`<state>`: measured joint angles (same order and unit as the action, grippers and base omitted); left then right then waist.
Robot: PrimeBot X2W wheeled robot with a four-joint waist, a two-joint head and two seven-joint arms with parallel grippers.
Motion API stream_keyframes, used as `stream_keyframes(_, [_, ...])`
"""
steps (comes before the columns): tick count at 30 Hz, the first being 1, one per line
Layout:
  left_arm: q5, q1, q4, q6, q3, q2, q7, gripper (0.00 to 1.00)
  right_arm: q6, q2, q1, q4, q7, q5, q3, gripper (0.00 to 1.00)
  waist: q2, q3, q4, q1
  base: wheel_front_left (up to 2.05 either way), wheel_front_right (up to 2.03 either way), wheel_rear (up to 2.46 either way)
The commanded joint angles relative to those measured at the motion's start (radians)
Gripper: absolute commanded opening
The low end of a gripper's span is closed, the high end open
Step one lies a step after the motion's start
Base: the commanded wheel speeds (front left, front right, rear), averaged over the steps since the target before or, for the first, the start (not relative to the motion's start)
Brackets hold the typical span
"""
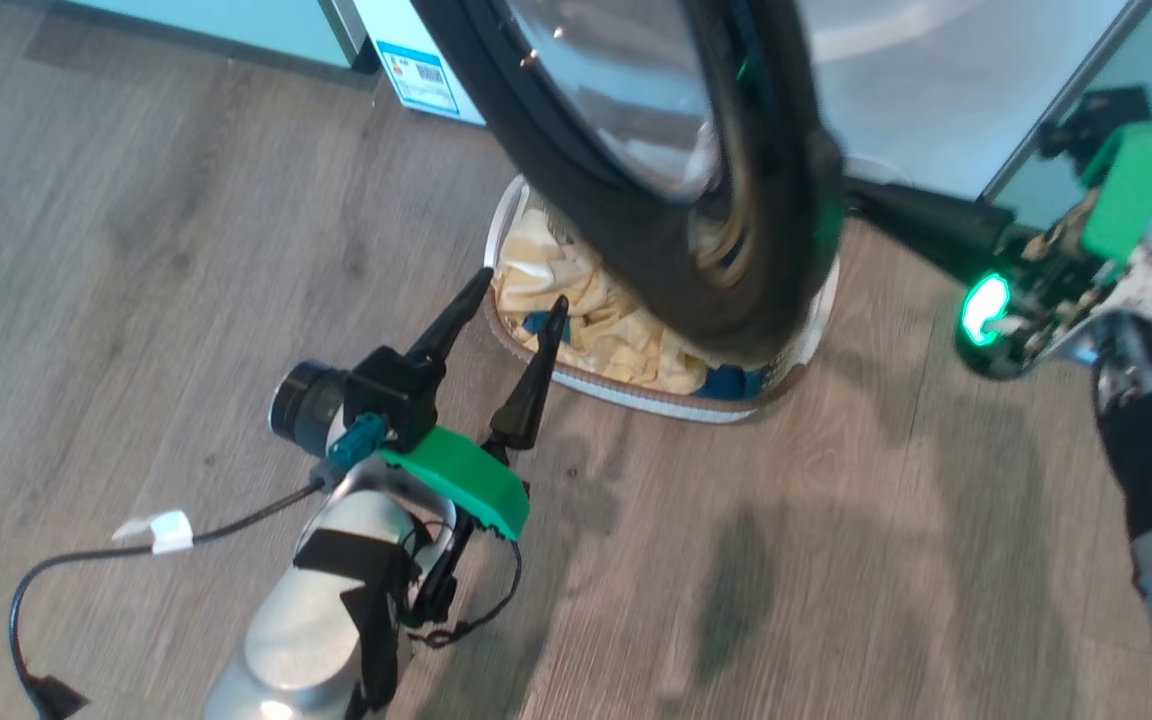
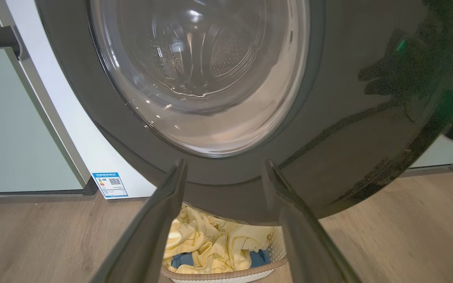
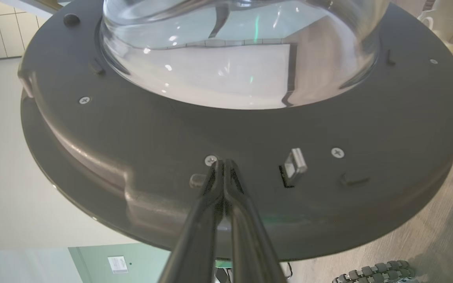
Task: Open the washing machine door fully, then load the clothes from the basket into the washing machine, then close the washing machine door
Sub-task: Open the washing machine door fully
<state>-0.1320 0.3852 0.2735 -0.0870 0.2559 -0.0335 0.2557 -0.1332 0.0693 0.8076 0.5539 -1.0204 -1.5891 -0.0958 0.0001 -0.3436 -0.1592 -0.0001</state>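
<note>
Right wrist view shows closed jaws against the washing machine door [image 3: 132, 129].

From my head, the door [image 1: 576, 210] is smeared with blur and cut off by the top edge. It covers a good part of the basket [image 1: 636, 397] and of the clothes [image 1: 601, 325]. The tips of my right gripper [image 3: 223, 165] are lost behind its rim there. The sticker [image 1: 419, 75] has print too small to read. At my left wrist, the bottom edge cuts the basket.
</note>
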Motion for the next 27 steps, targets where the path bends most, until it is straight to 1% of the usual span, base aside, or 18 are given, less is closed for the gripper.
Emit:
stream_keyframes(1, [0.006, -0.004, -0.026, -0.006, -0.036, -0.017, 0.006, 1.00, 0.002, -0.019, 0.004, -0.059, 0.013, -0.024, -0.028, 0.00, -0.0001, 0.017, -0.001, 0.0001, 0.00, 0.00, 0.00])
stream_keyframes(14, [-0.004, -0.054, -0.002, -0.014, -0.018, -0.017, 0.006, 1.00, 0.002, -0.019, -0.104, -0.114, 0.109, -0.154, -0.224, 0.00, -0.0001, 0.110, -0.016, 0.0001, 0.00, 0.00, 0.00])
stream_keyframes(22, [-0.004, -0.075, 0.005, -0.018, -0.015, -0.017, 0.006, 1.00, 0.002, -0.019, -0.141, -0.115, 0.172, -0.214, -0.293, 0.00, -0.0001, 0.150, -0.026, 0.0001, 0.00, 0.00, 0.00])
stream_keyframes(27, [-0.001, -0.080, 0.006, -0.019, -0.020, -0.017, 0.006, 1.00, 0.002, -0.019, -0.149, -0.112, 0.199, -0.230, -0.307, 0.00, -0.0001, 0.157, -0.026, 0.0001, 0.00, 0.00, 0.00])
